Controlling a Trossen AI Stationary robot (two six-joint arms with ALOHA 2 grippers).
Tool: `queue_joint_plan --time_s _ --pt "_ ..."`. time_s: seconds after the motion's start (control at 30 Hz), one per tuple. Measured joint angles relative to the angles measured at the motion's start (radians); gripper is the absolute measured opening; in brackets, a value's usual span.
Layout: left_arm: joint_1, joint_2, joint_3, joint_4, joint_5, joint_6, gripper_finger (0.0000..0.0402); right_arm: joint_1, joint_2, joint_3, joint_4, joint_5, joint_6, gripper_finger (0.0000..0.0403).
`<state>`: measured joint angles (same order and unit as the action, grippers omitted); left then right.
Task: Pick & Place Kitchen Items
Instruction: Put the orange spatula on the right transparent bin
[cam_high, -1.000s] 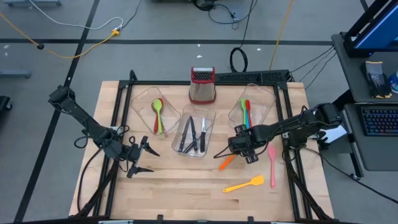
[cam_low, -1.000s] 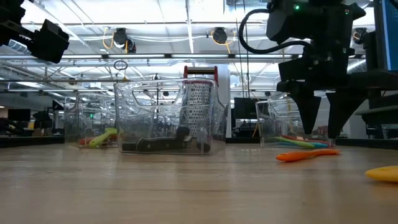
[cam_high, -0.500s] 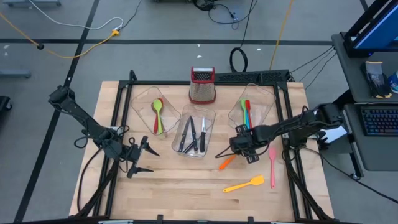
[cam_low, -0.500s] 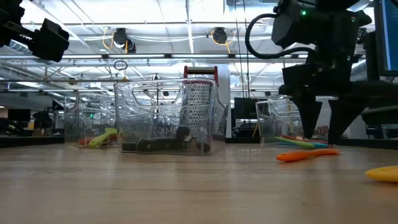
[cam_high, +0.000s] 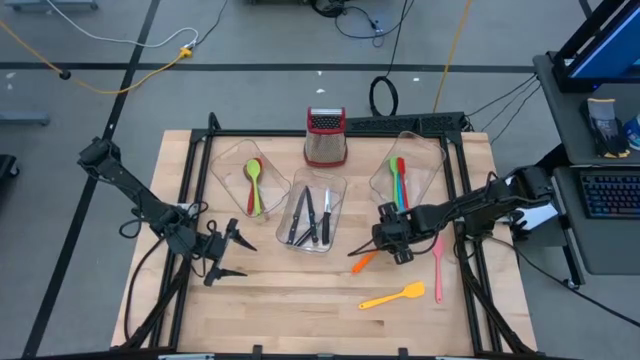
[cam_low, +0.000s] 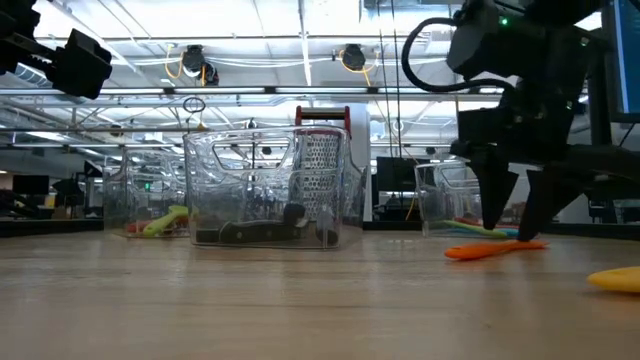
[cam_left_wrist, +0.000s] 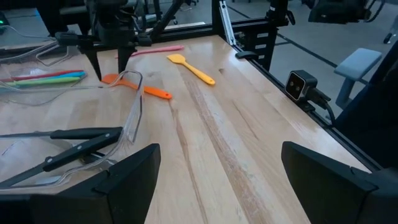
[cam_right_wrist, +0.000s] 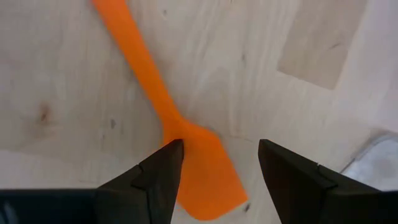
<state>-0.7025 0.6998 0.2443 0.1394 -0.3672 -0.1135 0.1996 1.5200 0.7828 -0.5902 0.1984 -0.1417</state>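
- Kitchen items lie partly in tubs and partly loose on the table (cam_high: 290, 300); an orange spatula (cam_high: 364, 261) lies flat on the wood just in front of the right-hand tub (cam_high: 418, 160), a yellow spatula (cam_high: 392, 296) lies nearer the front edge, and a pink utensil (cam_high: 437, 262) lies beside them toward the right edge
- Right tool (cam_high: 382, 243) hangs directly above the orange spatula with its fingers pointing down; in the right wrist view the two dark fingers (cam_right_wrist: 163, 180) stand spread to either side of the blade end, where the handle widens; in the low view the fingertips reach almost to the table on both sides of the spatula (cam_low: 495, 249); whether they touch it I cannot tell; it lies flat, not lifted
- Left tool (cam_high: 228, 256) waits over bare wood at the left of the table, well apart from the loose utensils, with its fingers spread wide
- Left tub (cam_high: 232, 158) holds a green spoon (cam_high: 254, 180) and a red utensil (cam_high: 250, 198) side by side; the middle tub (cam_high: 338, 190) holds black-handled knives (cam_high: 312, 216); the right-hand tub holds green, red and blue utensils (cam_high: 397, 180) lying together
- Steel box grater with a red top (cam_high: 325, 137) stands upright at the back of the table, behind the middle tub
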Motion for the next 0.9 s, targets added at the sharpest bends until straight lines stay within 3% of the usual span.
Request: queue_joint_plan --time_s 0.33,0.67,0.9 --pt "0.002 0.0 0.0 0.004 0.0 -0.004 0.0335 0.046 0.006 0.093 -0.034 0.02 -0.031 0.021" --pt "0.002 0.0 0.0 0.011 0.0 0.0 0.0335 0.105 0.006 0.094 -0.103 0.03 -0.035 0.021" --pt "0.002 0.0 0.0 0.014 -0.001 0.0 0.0335 0.142 0.006 0.094 -0.114 -0.017 -0.036 0.021"
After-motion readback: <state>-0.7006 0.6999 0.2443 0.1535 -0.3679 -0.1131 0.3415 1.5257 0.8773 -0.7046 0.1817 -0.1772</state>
